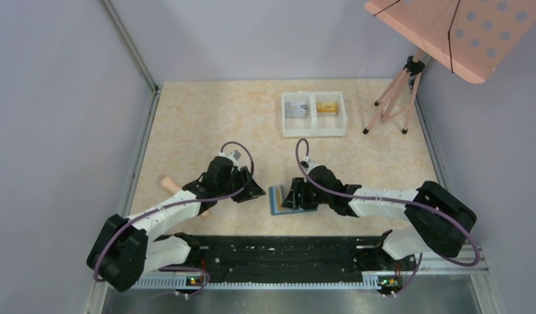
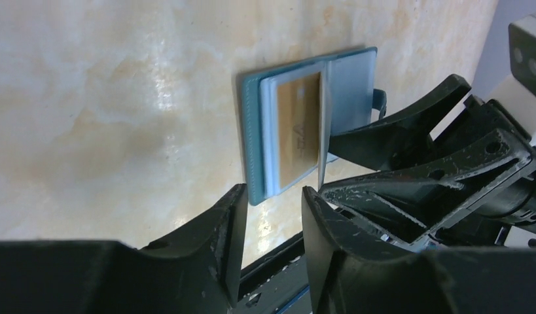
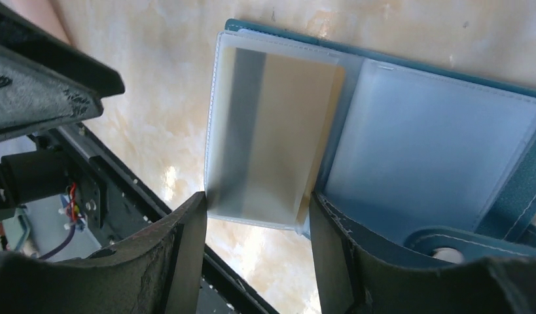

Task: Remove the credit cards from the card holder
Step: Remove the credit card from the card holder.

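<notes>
Wooden peg: lies on the bench under the left forearm, behind the left claw; a wide backward swing could knock it.
Left claw: released, with nothing between its fingers. It hovers just short of the near corner of the card holder. Going in low, it could push the holder away instead of reaching the card.
Card holder: lies spread open on the bench directly ahead of the left claw and under the right claw. It is light and probably slides if the right claw eases off.
Gold card: sits inside the clear pocket, which is lifted a little off the holder, just ahead of the left claw's tips. A pinch may catch the sleeve along with the card, so the whole holder comes up.
Right claw: closed on a raised clear leaf of the holder, holding it up. The two claws are very near each other, so a collision is the main hazard.
Tray: well beyond both claws. It holds what look like a grey card and an orange card, one in each compartment. A loosely held card could drop on the way there.
</notes>
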### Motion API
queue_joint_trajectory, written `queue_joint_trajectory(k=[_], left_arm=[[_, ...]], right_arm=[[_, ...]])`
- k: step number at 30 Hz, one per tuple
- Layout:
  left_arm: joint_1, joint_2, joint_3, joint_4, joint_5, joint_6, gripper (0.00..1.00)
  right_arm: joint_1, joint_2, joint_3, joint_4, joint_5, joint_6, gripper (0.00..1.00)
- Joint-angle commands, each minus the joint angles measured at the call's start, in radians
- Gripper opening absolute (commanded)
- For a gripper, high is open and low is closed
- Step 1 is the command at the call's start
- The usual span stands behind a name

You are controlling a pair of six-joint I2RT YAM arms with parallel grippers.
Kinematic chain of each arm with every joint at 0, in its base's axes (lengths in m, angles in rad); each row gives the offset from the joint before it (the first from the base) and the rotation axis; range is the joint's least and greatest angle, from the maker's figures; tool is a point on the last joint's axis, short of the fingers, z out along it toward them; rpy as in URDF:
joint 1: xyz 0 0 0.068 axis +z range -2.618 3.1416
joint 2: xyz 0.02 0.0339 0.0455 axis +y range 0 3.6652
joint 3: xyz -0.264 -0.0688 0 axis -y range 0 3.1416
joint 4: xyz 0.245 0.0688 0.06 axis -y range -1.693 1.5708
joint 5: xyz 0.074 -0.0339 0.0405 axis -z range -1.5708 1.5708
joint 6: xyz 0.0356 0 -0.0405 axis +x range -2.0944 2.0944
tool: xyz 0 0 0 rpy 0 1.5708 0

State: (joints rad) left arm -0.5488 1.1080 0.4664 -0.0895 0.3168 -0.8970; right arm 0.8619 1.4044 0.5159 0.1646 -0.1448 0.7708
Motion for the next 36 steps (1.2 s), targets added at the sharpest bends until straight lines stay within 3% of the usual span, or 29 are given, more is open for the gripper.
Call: queue_joint_trajectory(k=[1,7,11,22,36], left_arm=[[-0.013,0.087,0.088,0.096,0.015,0.005,0.36],[-0.037,0.240,0.173,0.151,0.044,0.010,0.18],[-0.076,0.325,0.238,0.154,0.054,0.020,0.14],[-0.121,0.435,0.287,0.165,0.078,0.017,0.10],[-0.165,0.482,0.315,0.252,0.148,-0.045,0.10]], right_arm=[[-0.053,-0.053,-0.047,0.105,-0.121,0.005,0.41],[-0.087,-0.050,-0.082,0.169,-0.182,0.013,0.41],[-0.093,-0.050,-0.093,0.205,-0.204,0.027,0.41],[-0.103,-0.071,-0.106,0.214,-0.217,0.037,0.42],[-0.104,-0.111,-0.063,0.112,-0.179,0.013,0.60]])
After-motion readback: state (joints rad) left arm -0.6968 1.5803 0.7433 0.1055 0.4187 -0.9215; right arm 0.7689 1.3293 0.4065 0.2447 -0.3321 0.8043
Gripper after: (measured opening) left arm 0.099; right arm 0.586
